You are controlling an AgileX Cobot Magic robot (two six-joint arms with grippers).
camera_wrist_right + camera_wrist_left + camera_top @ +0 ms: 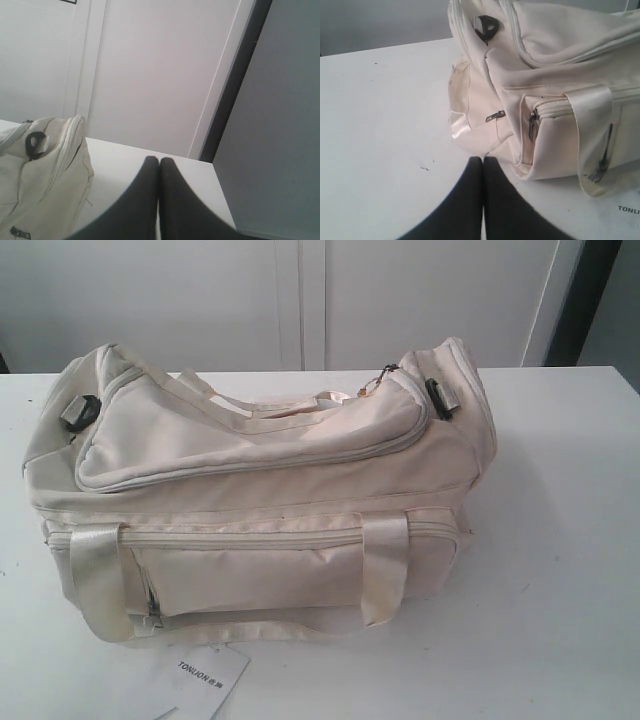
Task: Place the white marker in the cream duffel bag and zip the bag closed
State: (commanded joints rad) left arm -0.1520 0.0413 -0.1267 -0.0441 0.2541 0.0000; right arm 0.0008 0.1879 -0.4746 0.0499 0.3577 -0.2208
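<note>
The cream duffel bag (pixel 260 500) lies across the middle of the white table, its curved top flap down and the zip line around it looking shut. The white marker is out of view. My left gripper (pixel 483 159) is shut with nothing in it, its black fingertips high above the table and well back from the bag's end (pixel 480 120) with the black ring (pixel 486 27). My right gripper (pixel 159 160) is also shut and empty, off the bag's other end (pixel 45 180) over the table. Neither gripper shows in the exterior view.
A white TONLION paper card (pixel 205 680) lies on the table in front of the bag. The table's far edge (pixel 150 149) runs along a white wall, with a dark vertical strip (pixel 235 80) beside it.
</note>
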